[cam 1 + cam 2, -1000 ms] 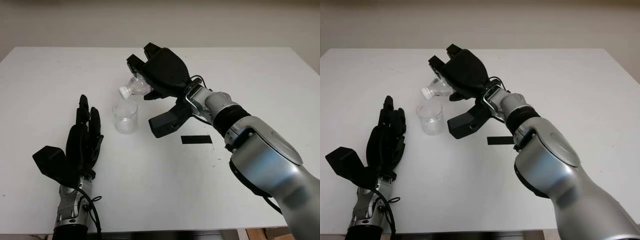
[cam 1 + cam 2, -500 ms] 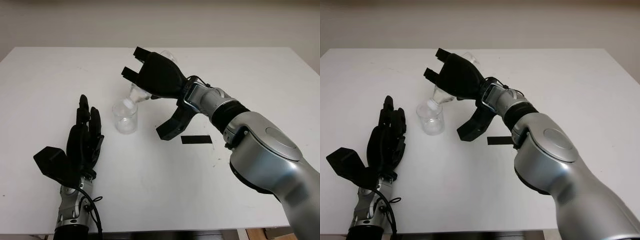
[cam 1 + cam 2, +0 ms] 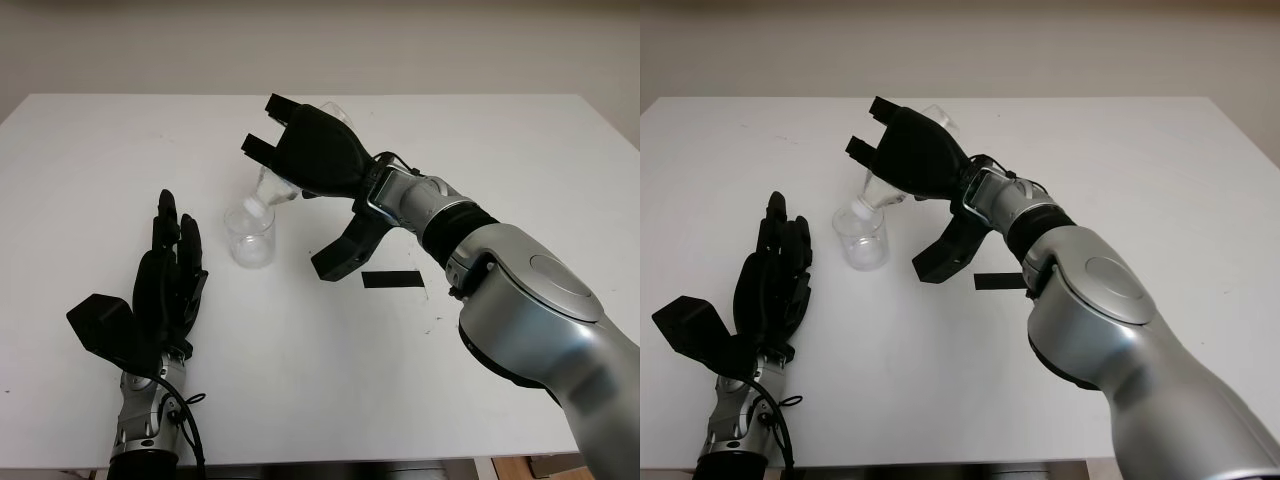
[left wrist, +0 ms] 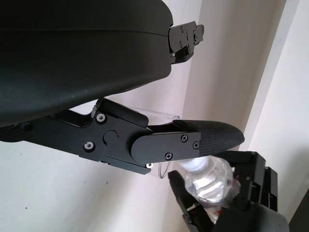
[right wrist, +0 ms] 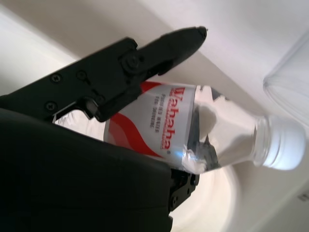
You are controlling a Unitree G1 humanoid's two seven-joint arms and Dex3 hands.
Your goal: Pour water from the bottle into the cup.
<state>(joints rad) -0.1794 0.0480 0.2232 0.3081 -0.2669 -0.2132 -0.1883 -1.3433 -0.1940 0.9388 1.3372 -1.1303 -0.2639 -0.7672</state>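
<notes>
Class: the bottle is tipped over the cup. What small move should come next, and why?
Probably hold the tilt steady. The right hand grips the Wahaha bottle neck-down, its white cap at the clear cup rim. The left hand is open beside the cup.

- Bottle (image 5: 193, 130): clear, glossy plastic with a smooth white plastic cap and a shiny printed label in red and white.
- Cup (image 3: 250, 236): thin, clear plastic, smooth and see-through.
- Right hand (image 3: 310, 160): matt black plastic shell; its fingers (image 5: 145, 53) are black hard plastic with small metal screws.
- Left hand (image 3: 165, 290): matt black plastic, with a finely textured fingertip pad (image 4: 217, 137).
- Right arm (image 3: 530, 310): smooth silver casing with a soft sheen.
- Tabletop (image 3: 100, 150): plain white, smooth and matt.
- Black strip (image 3: 393, 279): flat and matt on the tabletop.
</notes>
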